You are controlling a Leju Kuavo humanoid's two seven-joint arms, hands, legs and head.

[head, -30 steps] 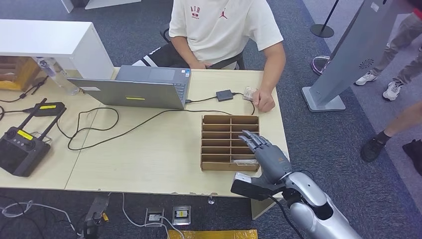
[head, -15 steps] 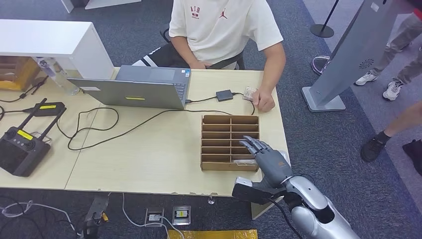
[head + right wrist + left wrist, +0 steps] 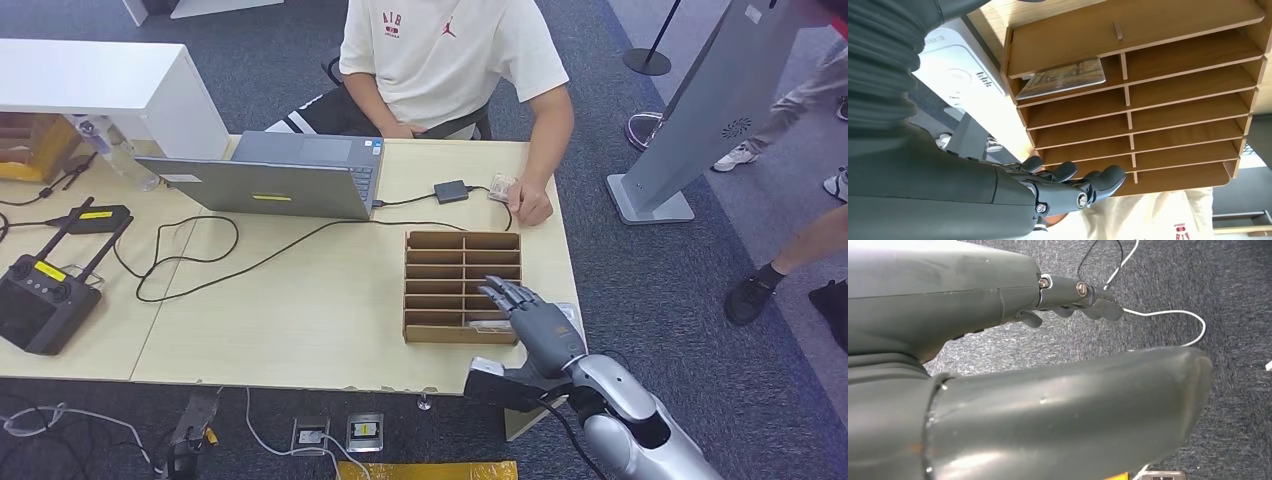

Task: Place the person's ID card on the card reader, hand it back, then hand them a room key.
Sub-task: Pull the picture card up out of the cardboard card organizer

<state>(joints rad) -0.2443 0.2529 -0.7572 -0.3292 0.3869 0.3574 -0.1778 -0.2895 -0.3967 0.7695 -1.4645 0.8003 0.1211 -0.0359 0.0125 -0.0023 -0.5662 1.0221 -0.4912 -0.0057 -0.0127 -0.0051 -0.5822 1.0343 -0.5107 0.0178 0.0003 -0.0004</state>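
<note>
my right hand point(image 3: 538, 322) is dark grey, on a silver arm point(image 3: 640, 425), over the brown wooden slotted rack point(image 3: 440, 285). under the rack, the table point(image 3: 300, 310) is pale wood. beyond the rack: small black box point(image 3: 451, 191) with black cable point(image 3: 250, 262), grey laptop point(image 3: 270, 180) bearing a yellow strip. person behind the rack wears a cream shirt point(image 3: 440, 50) with red print. card in the rack point(image 3: 1063, 77) has a brownish picture. white reader point(image 3: 960, 80) beside the rack. floor point(image 3: 650, 280) is blue-grey carpet.

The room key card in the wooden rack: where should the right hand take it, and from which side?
Grip the card by its edge at the slot's open top, coming from above; the rack walls block its sides. The right hand hovers open nearby.
</note>
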